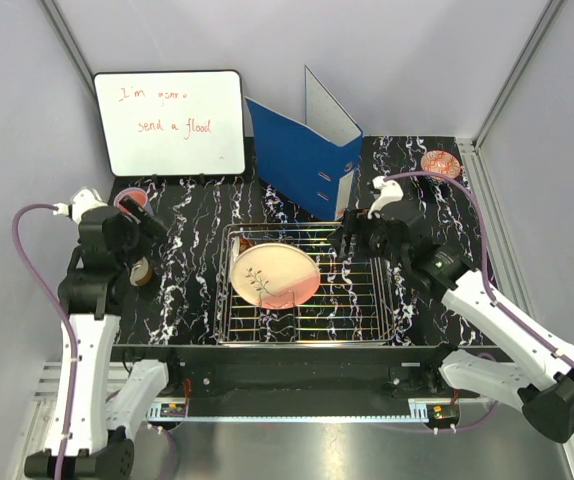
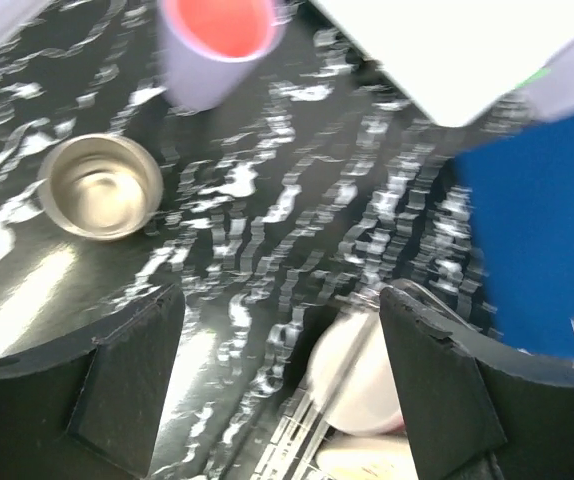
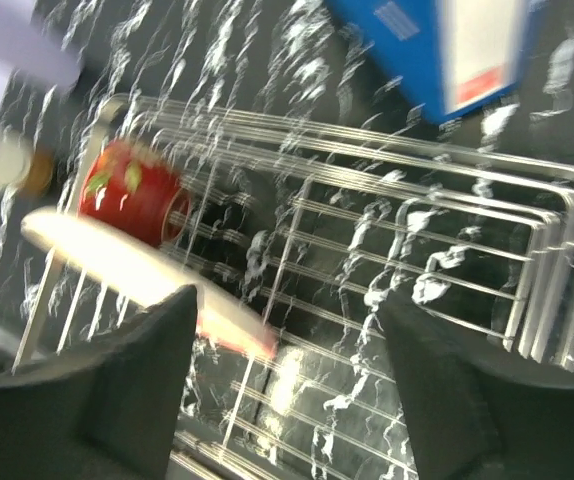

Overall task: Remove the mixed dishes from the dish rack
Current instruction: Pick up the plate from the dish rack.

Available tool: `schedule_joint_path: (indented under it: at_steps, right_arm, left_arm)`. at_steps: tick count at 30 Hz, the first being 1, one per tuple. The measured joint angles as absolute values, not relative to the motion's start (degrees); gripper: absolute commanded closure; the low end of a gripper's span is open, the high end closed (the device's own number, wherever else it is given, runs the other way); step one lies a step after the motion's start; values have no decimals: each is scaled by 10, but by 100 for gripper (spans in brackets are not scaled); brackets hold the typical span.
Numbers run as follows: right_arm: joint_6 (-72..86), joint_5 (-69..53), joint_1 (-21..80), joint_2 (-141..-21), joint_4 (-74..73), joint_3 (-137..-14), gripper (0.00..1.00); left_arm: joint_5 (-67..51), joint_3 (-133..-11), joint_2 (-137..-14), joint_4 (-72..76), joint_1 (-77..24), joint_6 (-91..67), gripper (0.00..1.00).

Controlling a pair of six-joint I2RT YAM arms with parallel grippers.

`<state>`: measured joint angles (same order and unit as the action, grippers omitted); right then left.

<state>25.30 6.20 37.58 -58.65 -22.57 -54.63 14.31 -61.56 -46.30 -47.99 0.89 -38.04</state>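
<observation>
Currently in the dish rack (image 1: 367, 300): one plate (image 1: 275, 275) and one red bowl (image 3: 132, 190) at its far-left corner. On the table (image 1: 197, 270): one lavender cup (image 2: 222, 45), one cream-brown cup (image 2: 102, 190), one red-patterned bowl (image 1: 440, 163). Left gripper (image 2: 279, 330) and right gripper (image 3: 289, 330) both wide, empty. Plate probably stiff, glazed, slippery, breakable; pinch at the rim.

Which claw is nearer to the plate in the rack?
Right. The right claw is over the rack, just right of the plate. The left claw is outside the rack, over the table's left side near the lavender cup.
</observation>
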Motion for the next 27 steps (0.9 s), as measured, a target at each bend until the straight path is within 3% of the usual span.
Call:
schedule_joint_path:
  at_steps: [2,5,15,18,19,21,27]
  right_arm:
    - [237,20,376,-595,-223,-546,33]
    - [215,-32,376,-593,-209,-536,30]
    - [143,-147,379,-583,-166,-502,30]
    - [126,-169,389,-594,-151,-500,34]
    - [122,-173,392,-601,-144,-501,42]
    - [112,-178,396,-621,-130,-500,47]
    - [91,-180,407,-709,-83,-498,49]
  left_arm:
    - [123,-605,-437,-473,-10,-380,17]
    - [89,-586,-432,-461,-41,-378,18]
    - [23,-553,-525,-445,-138,-343,17]
    - [20,-553,-522,-433,-146,-339,17]
    - [19,-553,-522,-429,-149,-338,17]
    - [16,-552,-522,-424,-157,-334,17]
    - [1,-537,-522,-413,-174,-329,17]
